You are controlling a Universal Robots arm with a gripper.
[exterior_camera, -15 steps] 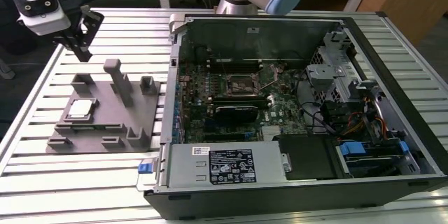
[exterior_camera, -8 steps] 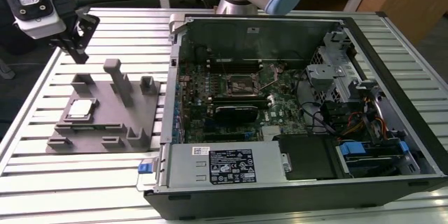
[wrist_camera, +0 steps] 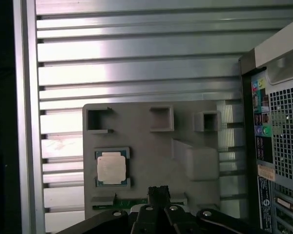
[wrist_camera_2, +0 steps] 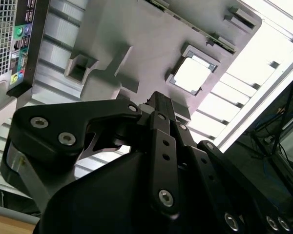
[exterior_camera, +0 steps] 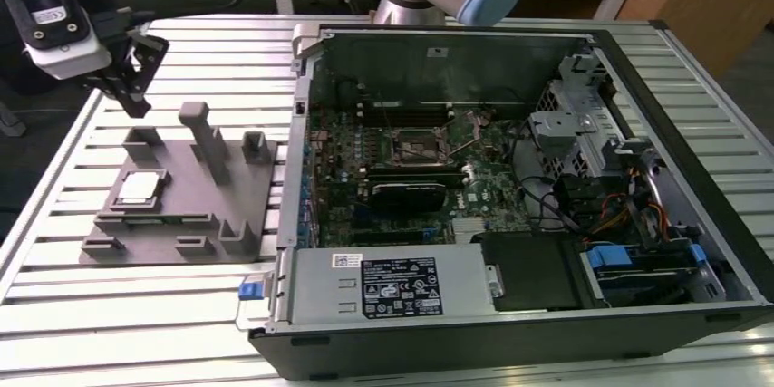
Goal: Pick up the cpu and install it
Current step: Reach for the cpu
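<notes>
- Risk, as I judge it: the black gripper [exterior_camera: 136, 101], fingers together and holding nothing, hangs above the flat grey plastic fixture plate [exterior_camera: 181, 197]. An off-centre descent could catch the pocket's raised lips and tip the chip.
- The cpu [exterior_camera: 137, 188] is a small flat square with a silver-grey metal top and a blue-green edge. It sits level in the plate's pocket, about 6 o'clock from the gripper in the exterior view, well apart from it.

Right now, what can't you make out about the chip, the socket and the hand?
Chip: its top is washed out by glare in the second wrist view.
Socket: too small in the exterior view to tell whether its frame is open.
Grey tray: one edge is hidden behind the hand in the first wrist view.
</notes>
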